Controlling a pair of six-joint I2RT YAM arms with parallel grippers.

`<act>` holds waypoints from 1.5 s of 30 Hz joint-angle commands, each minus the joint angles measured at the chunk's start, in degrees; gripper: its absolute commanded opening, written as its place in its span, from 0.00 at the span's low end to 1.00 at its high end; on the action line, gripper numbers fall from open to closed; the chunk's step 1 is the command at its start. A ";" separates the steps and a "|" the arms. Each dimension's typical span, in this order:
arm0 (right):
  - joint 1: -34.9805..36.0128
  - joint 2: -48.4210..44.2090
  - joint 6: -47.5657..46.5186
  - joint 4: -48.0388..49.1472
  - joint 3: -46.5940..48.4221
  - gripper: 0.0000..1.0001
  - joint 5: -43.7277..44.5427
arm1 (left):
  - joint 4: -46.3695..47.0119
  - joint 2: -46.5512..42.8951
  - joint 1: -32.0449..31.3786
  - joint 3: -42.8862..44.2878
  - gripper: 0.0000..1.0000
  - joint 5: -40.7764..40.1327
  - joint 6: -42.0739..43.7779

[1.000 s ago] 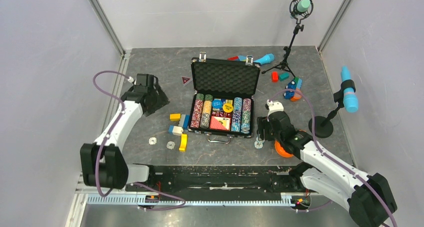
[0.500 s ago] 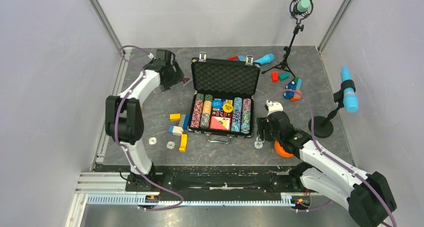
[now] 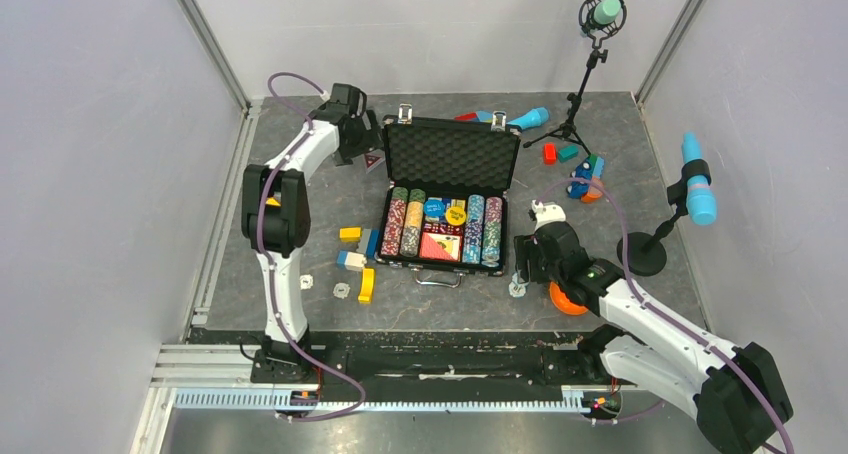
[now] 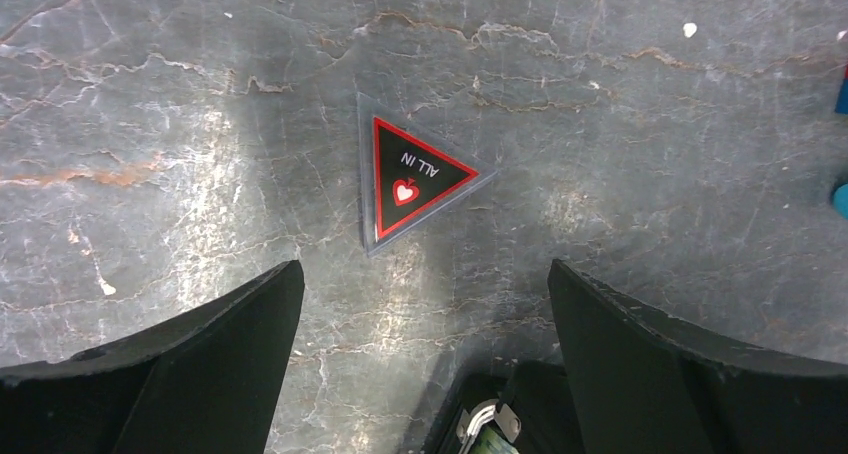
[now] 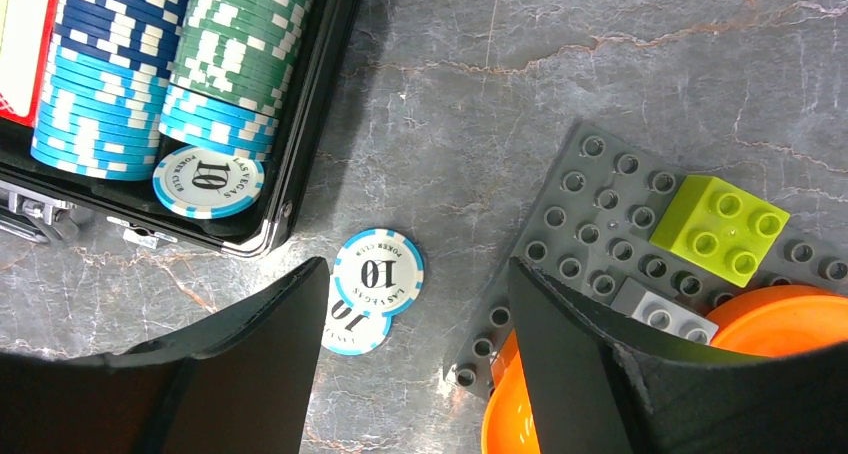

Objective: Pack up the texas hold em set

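Black case [image 3: 452, 156] open; L gripper [image 4: 425, 274] spread over ALL IN triangle [image 4: 410, 179]; R gripper [image 5: 418, 269] spread over two loose chips [image 5: 378, 272].

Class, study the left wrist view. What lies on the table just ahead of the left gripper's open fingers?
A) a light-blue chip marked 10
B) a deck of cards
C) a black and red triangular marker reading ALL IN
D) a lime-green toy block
C: the triangular ALL IN marker lies flat and untouched ahead of the left gripper, whose jaws stand wide open with nothing in them.
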 commanded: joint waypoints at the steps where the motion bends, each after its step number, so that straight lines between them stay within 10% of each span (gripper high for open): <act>1: -0.11 0.18 -0.18 0.52 2.59 0.69 0.59 | -1.97 2.73 -0.42 4.20 0.99 0.90 3.94; 45: -0.08 0.37 -0.85 0.43 2.59 0.69 0.28 | -8.71 14.01 -1.74 14.54 0.91 -4.96 4.01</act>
